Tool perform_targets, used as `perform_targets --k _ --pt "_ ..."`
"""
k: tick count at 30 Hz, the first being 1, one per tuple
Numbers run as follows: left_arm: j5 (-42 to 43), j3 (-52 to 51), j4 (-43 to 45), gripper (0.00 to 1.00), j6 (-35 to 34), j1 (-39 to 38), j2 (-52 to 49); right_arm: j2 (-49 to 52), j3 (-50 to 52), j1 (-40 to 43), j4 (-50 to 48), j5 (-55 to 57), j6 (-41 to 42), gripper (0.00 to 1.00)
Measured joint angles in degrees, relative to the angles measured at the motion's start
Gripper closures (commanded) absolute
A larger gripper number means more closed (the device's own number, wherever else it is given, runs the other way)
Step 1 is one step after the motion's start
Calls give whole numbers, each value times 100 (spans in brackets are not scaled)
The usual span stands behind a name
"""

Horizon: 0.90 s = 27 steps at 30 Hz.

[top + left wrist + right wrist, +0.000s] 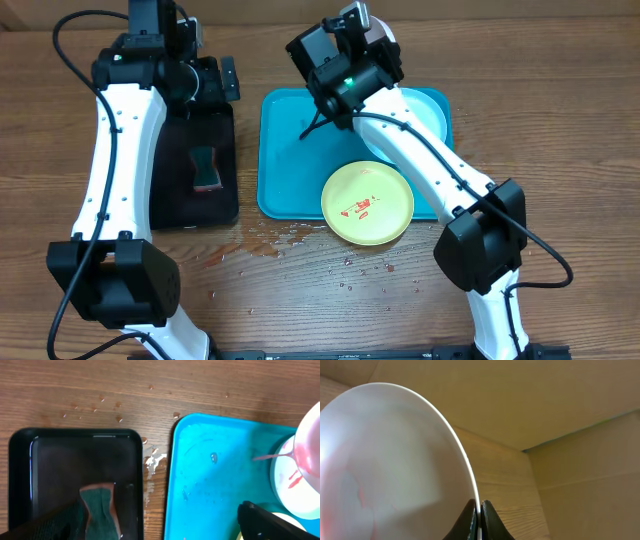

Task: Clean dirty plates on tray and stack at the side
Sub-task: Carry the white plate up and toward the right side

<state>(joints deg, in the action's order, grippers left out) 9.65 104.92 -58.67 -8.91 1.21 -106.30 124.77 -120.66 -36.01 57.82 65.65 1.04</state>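
R arm (420,150) and L arm (120,130) stand nearest the overhead cam and are the biggest things in shot. Next the tray (290,150), turquoise, mid-worktop (560,120), w/ a black tray (215,200) just beside it on the L arm's side.

Three plates:
- White plate (395,460) is off the tray, held up on edge over its far part. R fingers (467,522) are clenched on the rim only. Red runs off it in a thin drip, per L wrist cam.
- Pale plate (425,115) lies in the tray under the R arm. Probably mint, but too covered to be sure.
- Yellow-green plate (367,203), red-smeared, sits across the tray's near rim and overhangs the worktop.

Sponge (206,168) lies in the black tray. L fingers (270,522) hang above that tray, spread apart, grasping nothing. Water drops (280,240) speckle the worktop by the near rim.

Risks, as I judge them:
- Rim-only pinch on a wet plate could slip or swing once a sponge presses on it, dropping it onto the pale plate.
- Drip may soil the tray.
- R arm's sweep could nudge the overhanging plate off.
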Motion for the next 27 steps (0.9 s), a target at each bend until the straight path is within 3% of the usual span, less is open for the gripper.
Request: perform_targets --k 9,27 --pt "789 0 -7 0 734 476 0 0 11 -343 -31 584 -22 96" --pt "1016 0 -48 0 1360 527 0 0 1078 -787 -592 1386 -13 96"
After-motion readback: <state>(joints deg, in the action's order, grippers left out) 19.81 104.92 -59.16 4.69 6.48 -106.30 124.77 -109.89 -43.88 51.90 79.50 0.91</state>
